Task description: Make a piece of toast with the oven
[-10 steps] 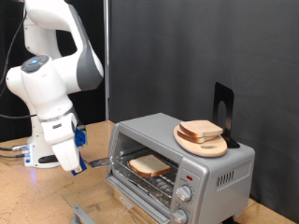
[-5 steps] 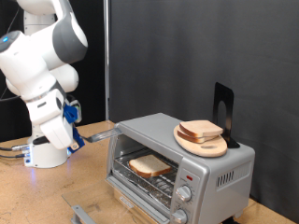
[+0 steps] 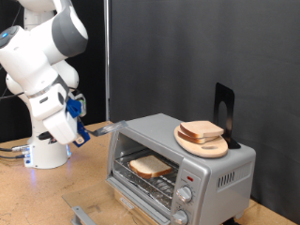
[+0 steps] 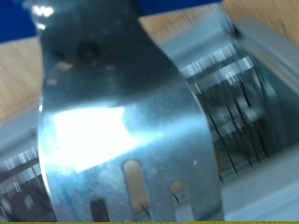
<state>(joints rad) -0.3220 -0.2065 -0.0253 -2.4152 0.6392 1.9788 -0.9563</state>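
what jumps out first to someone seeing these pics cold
The silver toaster oven at the exterior view's lower right, its door open, shows a slice of toast lying on its wire rack. At the left the white Panda arm reaches toward it, its gripper holding a shiny slotted metal spatula that fills the wrist view. On the oven's top, a round wooden board carries a pile of bread slices.

Wooden tabletop (image 3: 28,197), light plywood finish. Resting directly on it: the oven (image 3: 183,167), to the exterior view's right of and below the gripper (image 3: 80,129) (door down, its edge near the bottom margin); white robot base (image 3: 49,153) w/ cables (image 3: 11,151), just below the gripper.
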